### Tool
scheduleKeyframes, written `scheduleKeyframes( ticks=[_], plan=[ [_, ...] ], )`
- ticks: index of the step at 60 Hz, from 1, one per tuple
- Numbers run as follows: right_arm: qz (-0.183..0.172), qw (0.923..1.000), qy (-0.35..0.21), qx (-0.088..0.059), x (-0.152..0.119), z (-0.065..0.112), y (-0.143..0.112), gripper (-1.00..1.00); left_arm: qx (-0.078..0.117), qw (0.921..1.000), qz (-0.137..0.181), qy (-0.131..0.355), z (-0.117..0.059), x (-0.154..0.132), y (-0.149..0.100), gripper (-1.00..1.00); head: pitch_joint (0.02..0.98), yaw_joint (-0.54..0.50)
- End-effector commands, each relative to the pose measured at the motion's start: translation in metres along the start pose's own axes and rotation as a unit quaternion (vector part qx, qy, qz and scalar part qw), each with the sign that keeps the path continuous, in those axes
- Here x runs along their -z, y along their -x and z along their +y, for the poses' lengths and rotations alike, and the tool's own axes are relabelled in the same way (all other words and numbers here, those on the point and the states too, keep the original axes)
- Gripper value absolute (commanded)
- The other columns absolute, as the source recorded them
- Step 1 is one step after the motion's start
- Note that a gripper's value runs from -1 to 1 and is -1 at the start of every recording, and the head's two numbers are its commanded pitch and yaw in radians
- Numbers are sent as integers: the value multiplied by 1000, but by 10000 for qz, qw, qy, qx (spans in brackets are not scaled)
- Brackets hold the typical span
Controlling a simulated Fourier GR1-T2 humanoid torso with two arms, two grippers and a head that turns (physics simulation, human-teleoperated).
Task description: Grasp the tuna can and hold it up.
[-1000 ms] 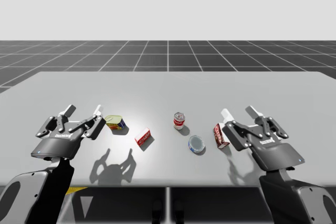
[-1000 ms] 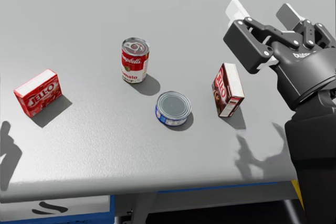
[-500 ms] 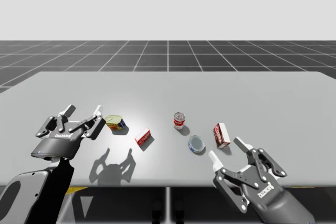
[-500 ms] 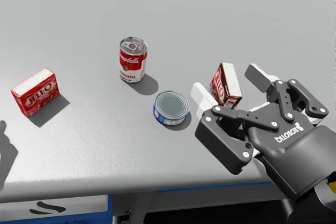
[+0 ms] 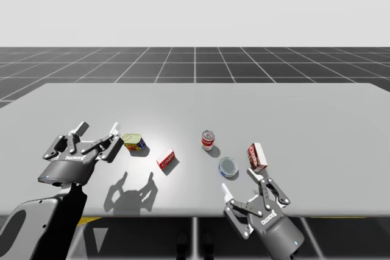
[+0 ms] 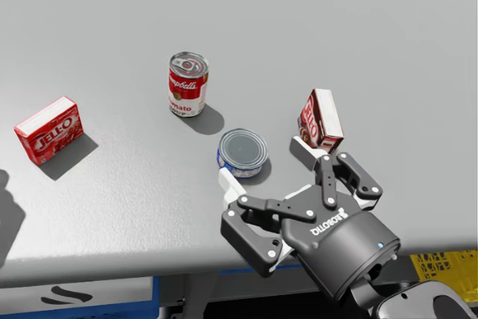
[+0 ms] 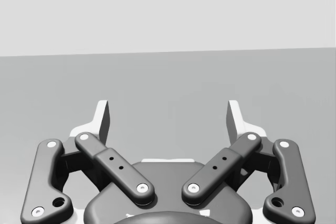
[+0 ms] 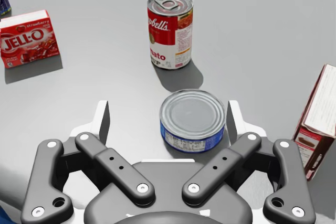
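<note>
My right gripper [image 8: 168, 114] is spread wide and holds nothing. The tuna can [image 8: 192, 120], flat and blue, sits upright on the table [image 5: 304, 108] between its fingers, off-centre and close against one finger. I cannot tell whether that finger touches it. The other finger stands clear of the can. In the head view the fingertips [image 6: 226, 178] reach about as far as the can's near edge, one on each side of it.

A tall red can [image 8: 169, 30] stands straight ahead of the gripper, past the tuna can and apart from it. A brown box [image 8: 317, 121] stands upright just outside the finger nearest the tuna can, not touching it. A red box [image 8: 29, 45] lies ahead on the other side, well apart.

My left gripper [image 7: 168, 114] is also wide open and empty, above bare table. In the high view a green can [image 5: 133, 142] sits just beside one of its fingers.
</note>
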Motion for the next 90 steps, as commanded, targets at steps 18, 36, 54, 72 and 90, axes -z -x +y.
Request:
scheduleKeyframes(
  ticks=[18, 36, 54, 72, 90],
  plan=[
    [266, 9989, 346, -185, 58, -8, 28, -1000, 8, 10000, 10, -24, 1, 0, 0, -1000, 917, -207],
    [461, 9975, 504, -195, 74, -13, 34, -1000, 21, 10000, 29, -33, 0, 0, 1, -1000, 916, -203],
    [602, 9966, 447, -342, 74, -14, 40, -85, 22, 10000, 27, -38, 1, 0, 1, -1000, 911, -203],
    [581, 9961, 566, -351, 73, -17, 42, 954, 24, 10000, 35, -32, 0, 0, 2, -1000, 717, -211],
    [519, 9963, 581, -368, 72, -19, 41, 947, 29, 10000, 32, -17, 0, 1, 2, -1000, 515, -230]
  ],
)
